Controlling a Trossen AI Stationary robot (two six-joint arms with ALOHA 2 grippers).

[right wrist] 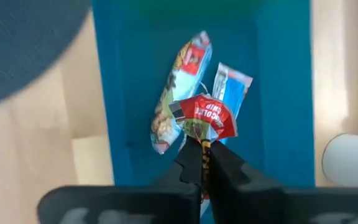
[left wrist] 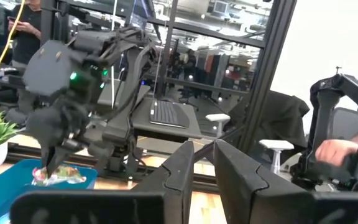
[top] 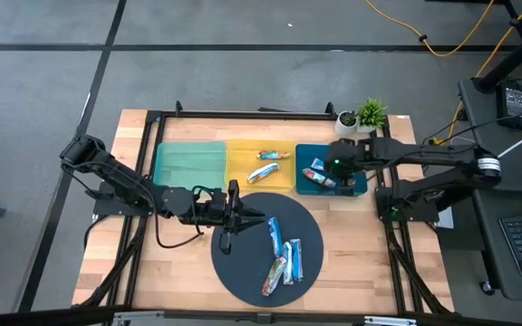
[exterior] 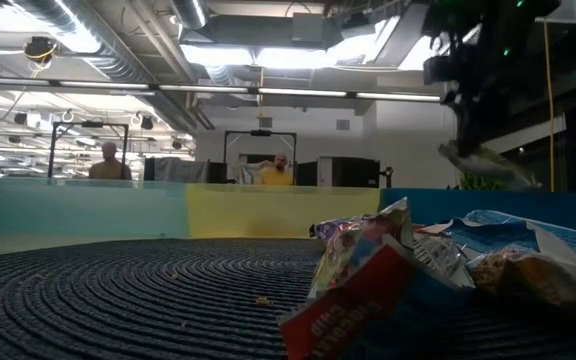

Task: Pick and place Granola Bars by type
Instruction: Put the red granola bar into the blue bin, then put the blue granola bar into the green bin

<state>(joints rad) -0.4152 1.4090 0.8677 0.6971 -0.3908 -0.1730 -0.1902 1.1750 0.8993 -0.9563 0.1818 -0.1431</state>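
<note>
My right gripper [right wrist: 204, 149] hangs over the blue tray [top: 304, 152], shut on a red-brown granola bar [right wrist: 207, 118]. Two more bars lie flat in that tray below it, one multicolour [right wrist: 178, 93] and one blue [right wrist: 232, 84]. The yellow tray [top: 243, 154] holds two bars [top: 270, 163]. Several bars [top: 284, 255] lie on the round dark mat [top: 243, 263]. My left gripper [top: 243, 217] waits over the mat's left edge, pointing toward the table's right, fingers narrowly open and touching nothing. My right gripper pinches the red-brown bar between its two fingers around its middle, coming from above and pointing down. The bar hangs from the fingers [exterior: 483, 160], lifted clear above the blue tray's rim [exterior: 488, 200].
A teal tray [top: 188, 163] sits left of the yellow one. A small potted plant [top: 370, 113] stands at the far edge behind the blue tray. Black frame rails [top: 243, 113] border the table. People show in the room beyond [exterior: 273, 172].
</note>
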